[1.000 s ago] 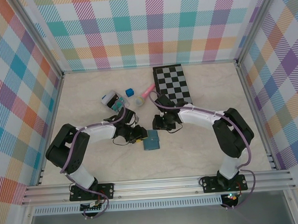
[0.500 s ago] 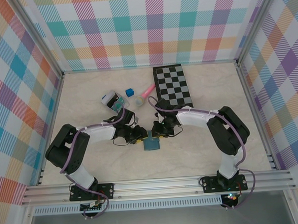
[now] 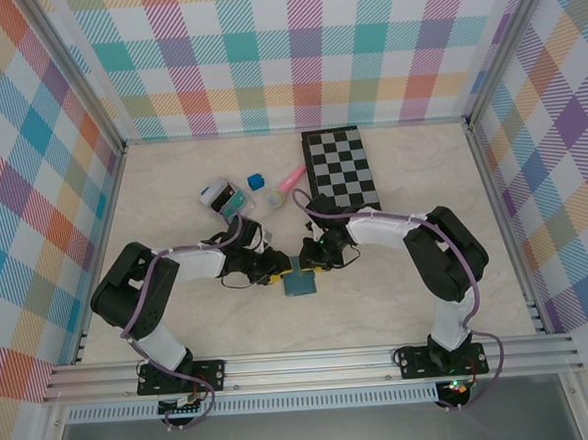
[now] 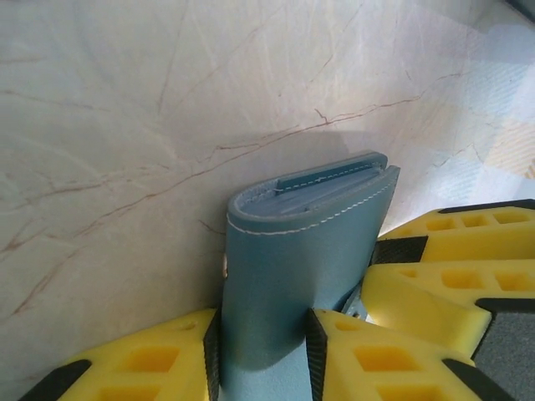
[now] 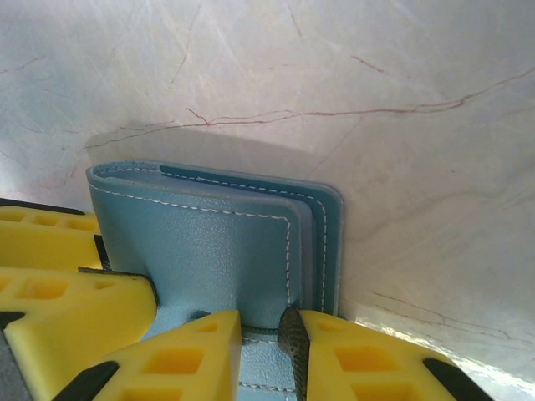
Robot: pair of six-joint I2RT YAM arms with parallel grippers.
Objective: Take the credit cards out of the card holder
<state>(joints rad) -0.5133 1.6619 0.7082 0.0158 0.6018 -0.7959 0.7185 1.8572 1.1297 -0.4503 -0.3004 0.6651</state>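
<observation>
- My left gripper [image 4: 261, 347] is clenched on a flap of the slate-blue folding leather card holder [image 4: 301, 251].
- My right gripper [image 5: 261, 351] grasps the same holder.
- It sits mid-way across the marble-look table [image 3: 406, 283], well short of the black-and-white chessboard [image 3: 341, 166].

A: Left gripper [image 3: 274, 268]?
B: Low, tipped inward, clamped on the holder [image 4: 301, 251].
A: Right gripper [image 3: 307, 258]?
B: Facing the left, just beside it, clamped on another edge of the same holder.
A: Arms?
B: Folded at the elbows, forearms stretched inward, meeting near the middle.
</observation>
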